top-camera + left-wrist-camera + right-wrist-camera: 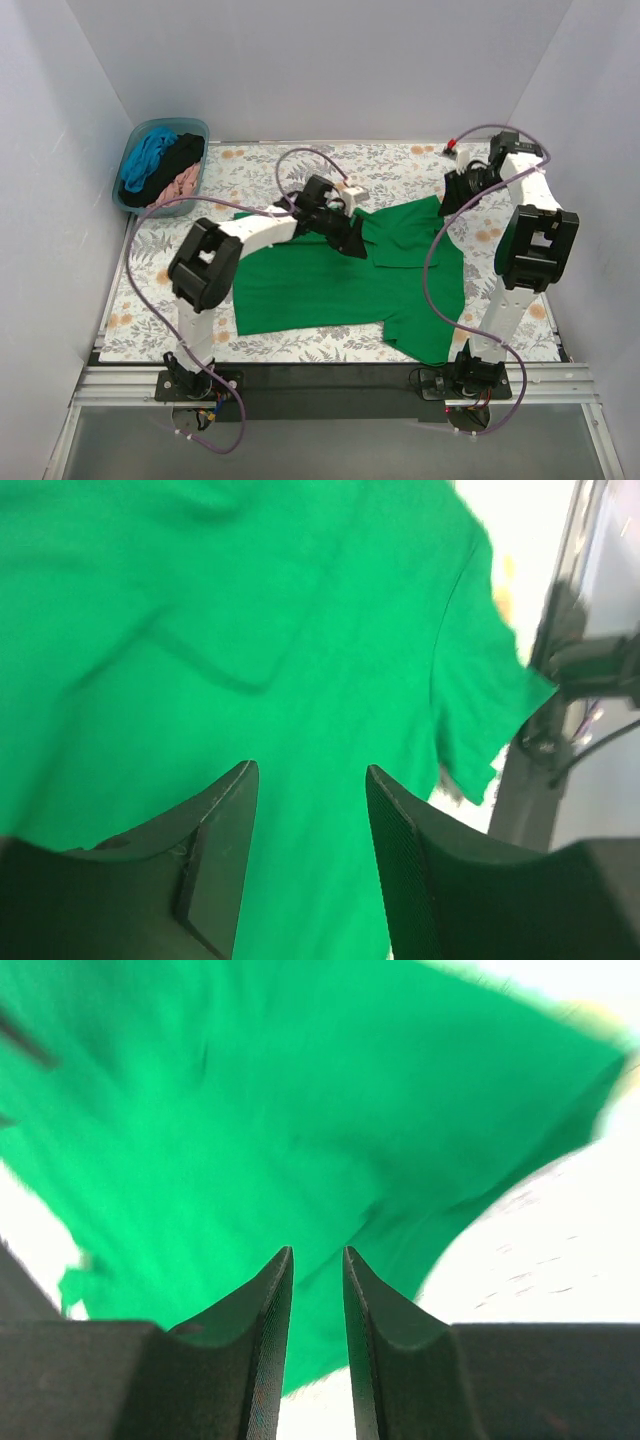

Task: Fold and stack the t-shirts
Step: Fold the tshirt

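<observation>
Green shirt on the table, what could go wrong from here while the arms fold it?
The left gripper hangs open over a crease in the green shirt; pinching there might lift two layers and spoil the fold. The right gripper sits almost closed at the shirt's far corner, grip unclear, so fabric could slip. The right arm's purple cable droops across the shirt and might drag it.

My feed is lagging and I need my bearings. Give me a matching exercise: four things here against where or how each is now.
Things:
1. green shirt
2. tub
3. left hand
4. right hand

Place or state:
A. far left corner, other shirts inside
B. spread on the tablecloth
C. fingers wide apart
D. fingers nearly together

Pairs: 1-B, 2-A, 3-C, 4-D
</observation>
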`<action>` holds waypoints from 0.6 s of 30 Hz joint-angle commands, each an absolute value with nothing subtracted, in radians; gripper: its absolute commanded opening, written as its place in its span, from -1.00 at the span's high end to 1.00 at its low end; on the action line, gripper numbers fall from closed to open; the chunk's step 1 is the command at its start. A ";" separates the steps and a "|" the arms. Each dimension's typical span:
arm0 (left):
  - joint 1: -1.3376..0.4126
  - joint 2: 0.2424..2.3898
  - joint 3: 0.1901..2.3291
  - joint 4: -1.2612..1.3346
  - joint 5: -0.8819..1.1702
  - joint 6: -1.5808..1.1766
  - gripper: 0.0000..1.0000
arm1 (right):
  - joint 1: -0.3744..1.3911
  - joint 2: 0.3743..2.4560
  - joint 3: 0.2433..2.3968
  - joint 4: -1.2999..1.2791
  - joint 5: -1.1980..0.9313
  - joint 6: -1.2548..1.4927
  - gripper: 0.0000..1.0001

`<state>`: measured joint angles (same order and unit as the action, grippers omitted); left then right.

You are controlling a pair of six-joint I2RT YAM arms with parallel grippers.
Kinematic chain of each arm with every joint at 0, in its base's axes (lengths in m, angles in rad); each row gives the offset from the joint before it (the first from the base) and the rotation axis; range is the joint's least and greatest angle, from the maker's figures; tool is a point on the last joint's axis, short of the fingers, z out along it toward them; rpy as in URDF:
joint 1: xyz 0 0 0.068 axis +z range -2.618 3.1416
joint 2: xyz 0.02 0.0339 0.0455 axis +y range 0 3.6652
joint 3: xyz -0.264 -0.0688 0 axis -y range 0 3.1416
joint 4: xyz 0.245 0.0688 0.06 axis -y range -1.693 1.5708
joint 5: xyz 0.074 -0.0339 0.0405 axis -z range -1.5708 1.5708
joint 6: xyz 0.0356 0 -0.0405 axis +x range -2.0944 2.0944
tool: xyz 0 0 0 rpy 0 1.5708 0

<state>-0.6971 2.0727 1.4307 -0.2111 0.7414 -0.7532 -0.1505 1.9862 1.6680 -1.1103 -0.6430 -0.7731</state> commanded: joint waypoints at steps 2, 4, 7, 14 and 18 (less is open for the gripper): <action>-0.511 1.826 1.329 -0.189 0.744 -0.816 0.06 | -0.137 2.060 1.863 -1.013 -0.707 -0.546 0.35; -0.453 1.778 1.301 -0.198 0.704 -0.834 0.03 | -0.127 2.110 1.894 -0.986 -0.674 -0.485 0.38; -0.318 1.767 1.279 -0.236 0.637 -0.856 0.03 | -0.110 2.158 1.919 -0.950 -0.621 -0.448 0.41; -0.177 1.819 1.275 -0.316 0.523 -0.888 0.05 | -0.081 2.230 1.902 -0.901 -0.479 -0.419 0.42; -0.147 1.845 1.264 -0.336 0.439 -0.890 0.04 | -0.083 2.258 1.885 -0.827 -0.348 -0.387 0.43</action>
<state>-0.1593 1.8450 1.2709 -0.2928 0.5217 -0.8803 -0.0769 2.2601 1.8832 -0.9016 -0.4641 -0.4274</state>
